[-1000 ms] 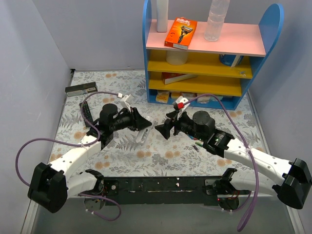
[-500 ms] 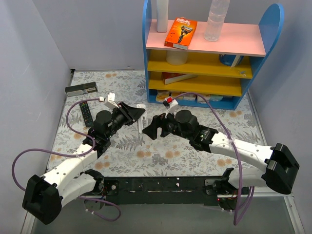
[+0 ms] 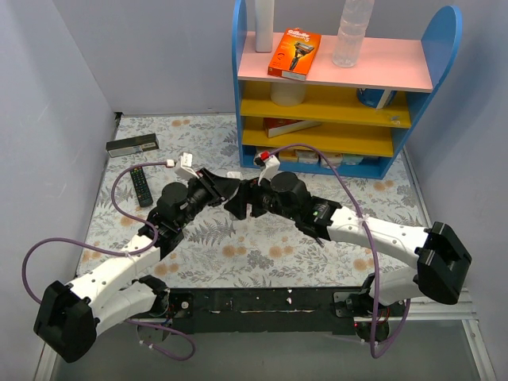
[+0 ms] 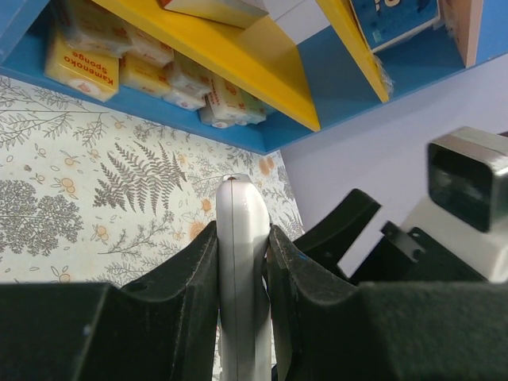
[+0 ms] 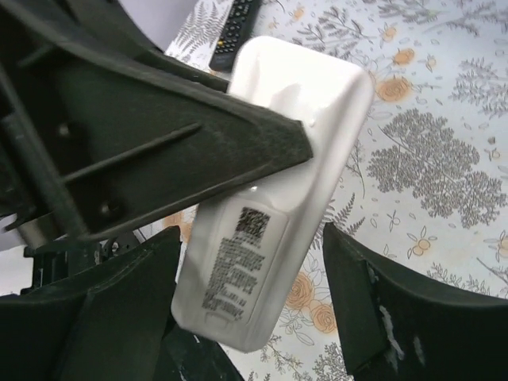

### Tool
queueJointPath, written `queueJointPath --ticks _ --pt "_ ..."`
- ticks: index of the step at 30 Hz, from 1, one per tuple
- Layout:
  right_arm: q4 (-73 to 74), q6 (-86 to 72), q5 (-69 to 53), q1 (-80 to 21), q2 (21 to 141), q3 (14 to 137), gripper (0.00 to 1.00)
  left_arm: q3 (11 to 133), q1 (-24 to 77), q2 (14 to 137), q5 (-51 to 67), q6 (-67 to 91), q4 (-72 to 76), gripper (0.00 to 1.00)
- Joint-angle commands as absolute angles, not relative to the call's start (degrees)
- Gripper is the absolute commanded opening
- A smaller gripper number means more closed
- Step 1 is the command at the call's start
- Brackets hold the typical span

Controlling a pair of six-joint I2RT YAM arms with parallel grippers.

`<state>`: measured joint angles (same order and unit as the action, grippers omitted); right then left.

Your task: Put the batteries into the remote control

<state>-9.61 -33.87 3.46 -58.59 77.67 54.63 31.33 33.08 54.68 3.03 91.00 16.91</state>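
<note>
My left gripper (image 3: 228, 188) is shut on the small white remote control (image 4: 242, 262) and grips its broad faces, held above the mat. The remote's back, with printed text, faces the right wrist camera (image 5: 274, 206). My right gripper (image 3: 240, 203) is open, and its two fingers (image 5: 373, 309) stand on either side of the remote's lower end without touching it. One left finger (image 5: 159, 119) crosses the remote in that view. In the top view only a sliver of the remote (image 3: 232, 175) shows between the grippers. The batteries are hidden.
A blue shelf unit (image 3: 341, 87) stands at the back right, with yellow sponge packs (image 4: 79, 67) on its lowest level. A black remote (image 3: 141, 185) and a long dark box (image 3: 132, 145) lie at the far left of the floral mat (image 3: 262, 254).
The left gripper has lifted the white remote a little higher and moved it slightly toward the back. The right arm has swung left until its open fingers flank the remote.
</note>
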Motion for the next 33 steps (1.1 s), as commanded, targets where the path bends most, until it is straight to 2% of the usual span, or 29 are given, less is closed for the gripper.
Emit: queueJointPath --ticks 1,4,5,7,8,9,11,12,16,20,25,29,32,33 --pt "-8.3 -33.6 5.9 -59.0 78.7 58.0 0.74 32.7 34.7 54.1 0.7 90.2 19.0 0.0" --pt "-8.0 -31.7 5.6 -59.0 78.7 58.0 0.49 32.5 34.9 53.7 0.7 89.4 18.9 0.0" --pt "-8.1 -30.4 5.6 -59.1 78.4 57.9 0.25 32.4 34.9 53.7 0.7 89.1 18.8 0.0" --pt "-8.0 -29.0 5.7 -59.1 78.0 57.7 0.03 33.0 34.9 54.0 1.1 88.2 17.4 0.02" --pt "-8.0 -28.1 5.7 -59.1 77.5 57.6 0.01 33.8 34.9 54.1 1.4 88.0 16.5 0.05" --pt "-8.0 -26.5 5.7 -59.1 77.3 57.6 0.01 34.4 34.8 54.3 2.0 87.5 14.4 0.15" --pt "-8.0 -24.8 5.1 -59.1 76.6 57.6 0.01 35.1 34.8 54.4 3.7 86.1 12.9 0.23" --pt "-7.9 -23.4 5.0 -59.1 76.4 57.7 0.01 35.8 34.8 54.7 5.4 85.7 11.8 0.31" --pt "-9.0 -19.4 3.2 -59.1 75.8 57.7 0.01 36.6 34.8 55.4 9.2 85.4 9.9 0.45" --pt "-9.6 -18.0 2.5 -59.0 75.2 57.7 0.01 37.4 34.8 55.5 9.8 86.0 7.5 0.52" --pt "-10.4 -18.1 1.6 -59.1 75.3 57.7 0.01 36.6 34.7 54.8 9.2 87.2 6.8 0.52" --pt "-10.7 -18.3 0.9 -59.1 75.4 57.4 0.01 36.6 34.8 54.5 8.9 87.5 7.2 0.46" --pt "-10.6 -18.5 0.5 -59.1 75.3 57.2 0.01 36.6 34.8 54.1 8.6 87.1 7.6 0.36" --pt "-10.5 -18.5 0.4 -59.1 75.4 57.1 0.01 36.5 34.8 54.1 8.6 87.1 7.5 0.28"
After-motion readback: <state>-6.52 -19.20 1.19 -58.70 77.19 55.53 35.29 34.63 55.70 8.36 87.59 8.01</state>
